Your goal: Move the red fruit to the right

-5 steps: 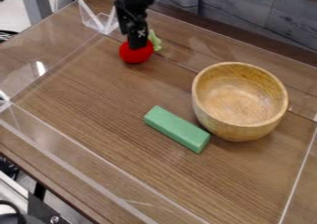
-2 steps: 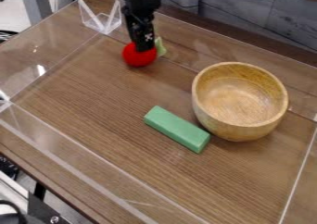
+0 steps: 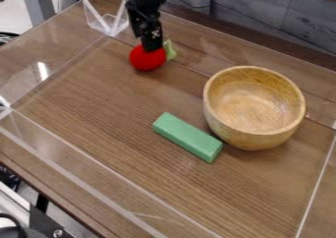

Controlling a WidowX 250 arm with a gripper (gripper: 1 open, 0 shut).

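Observation:
The red fruit, small and round with a green leafy bit on its right side, lies on the wooden table near the back left. My gripper points straight down right over it. Its dark fingers reach the top of the fruit and stand open around it, and they hide the fruit's upper part. The fruit rests on the table surface.
A wooden bowl stands to the right, well apart from the fruit. A green block lies in front of the bowl's left side. Clear plastic walls ring the table, and one corner stands just left of the gripper.
The gripper and the red fruit sit very slightly further right than a second ago. The bowl and the green block have not moved.

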